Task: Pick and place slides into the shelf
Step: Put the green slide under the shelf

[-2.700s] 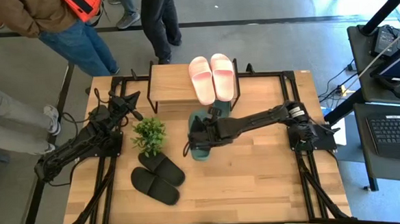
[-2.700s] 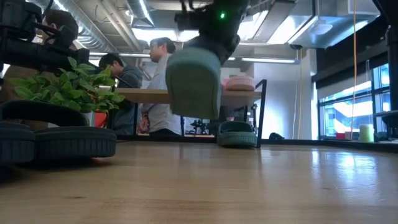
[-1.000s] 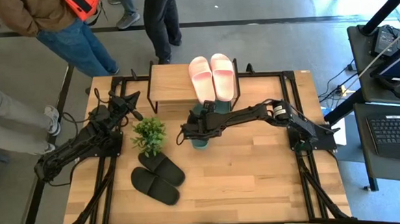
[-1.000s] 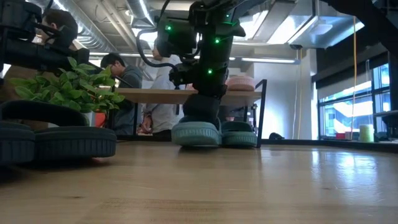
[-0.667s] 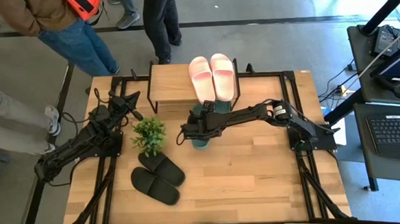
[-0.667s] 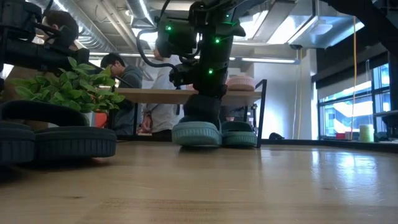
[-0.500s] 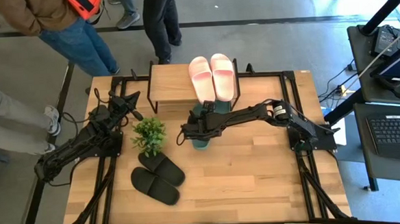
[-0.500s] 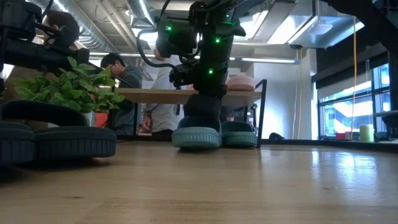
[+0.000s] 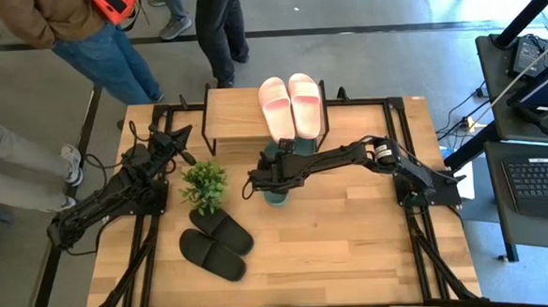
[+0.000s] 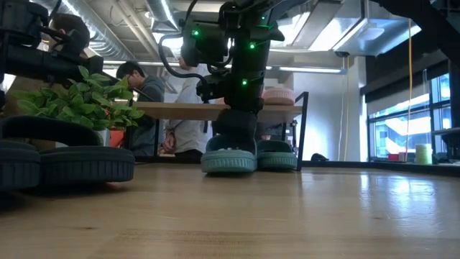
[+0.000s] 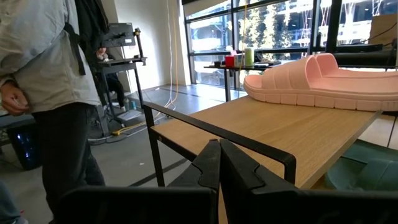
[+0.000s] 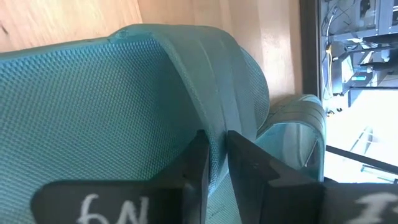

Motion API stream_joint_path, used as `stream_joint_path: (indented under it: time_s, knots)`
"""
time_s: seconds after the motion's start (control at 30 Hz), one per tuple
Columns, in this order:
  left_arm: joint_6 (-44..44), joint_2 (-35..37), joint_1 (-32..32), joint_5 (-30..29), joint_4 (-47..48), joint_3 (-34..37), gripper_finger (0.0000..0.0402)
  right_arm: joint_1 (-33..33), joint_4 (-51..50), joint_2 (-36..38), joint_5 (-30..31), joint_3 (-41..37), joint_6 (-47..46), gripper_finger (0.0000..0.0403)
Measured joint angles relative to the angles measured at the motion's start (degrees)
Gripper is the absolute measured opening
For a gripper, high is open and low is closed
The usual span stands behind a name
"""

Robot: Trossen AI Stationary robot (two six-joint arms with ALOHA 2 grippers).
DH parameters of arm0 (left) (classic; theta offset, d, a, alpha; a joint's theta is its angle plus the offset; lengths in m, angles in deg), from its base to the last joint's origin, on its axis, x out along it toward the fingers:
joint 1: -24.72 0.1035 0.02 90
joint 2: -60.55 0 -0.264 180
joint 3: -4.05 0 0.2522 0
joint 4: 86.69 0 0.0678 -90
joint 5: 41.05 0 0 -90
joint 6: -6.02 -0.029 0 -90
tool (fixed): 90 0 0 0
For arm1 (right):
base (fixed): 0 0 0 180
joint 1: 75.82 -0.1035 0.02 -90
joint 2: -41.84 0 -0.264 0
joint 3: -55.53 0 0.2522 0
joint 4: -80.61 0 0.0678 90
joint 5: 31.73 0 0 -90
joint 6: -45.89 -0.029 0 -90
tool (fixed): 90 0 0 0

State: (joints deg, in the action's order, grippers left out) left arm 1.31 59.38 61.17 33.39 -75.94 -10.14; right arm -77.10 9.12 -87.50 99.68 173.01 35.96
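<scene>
At frame centre of the high view, the right gripper (image 9: 273, 177) sat low over a green slide (image 9: 276, 193), its fingers slightly open on either side of the strap edge (image 12: 214, 134) — the grip loosened. 2.7 s earlier that slide hung tilted in the air in the low view; by 1.0 s ago it was down on the table (image 9: 354, 253), and it has since only crept a little toward the second green slide (image 10: 277, 154). The carried slide (image 10: 228, 155) now rested flat on the table, just beside its partner, under the front edge of the shelf (image 9: 235, 118).

Pink pair (image 9: 290, 104) lay on the shelf top, right half of the board, side by side. Black pair (image 9: 219, 243) lay at lower left of the table, near a small plant (image 9: 203, 183) — untouched.

Left gripper (image 11: 219, 163) waited at upper left of the table, fingers closed together on nothing, pointed toward the shelf's corner.

Judgement: the green slide was set down below the shelf, so the placing step looked nearly done; finishing the release seemed the next call. One pair shelved, green pair being tucked beneath, black pair outstanding — roughly halfway. Risk: opening the fingers further might drag the strap and skew the slide against its partner.
</scene>
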Motion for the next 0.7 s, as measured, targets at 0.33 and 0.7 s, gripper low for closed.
stream_joint_path:
  time_s: [0.33, 0.7]
  knots:
    - [0.0, 0.0, 0.0, 0.0, 0.0, 0.0, 0.0, 0.0, 0.0, 0.0, 0.5, 0.0, -0.4, 0.0057]
    - [0.0, 0.0, 0.0, 0.0, 0.0, 0.0, 0.0, 0.0, 0.0, 0.0, -0.3, 0.0, -1.8, 0.0113]
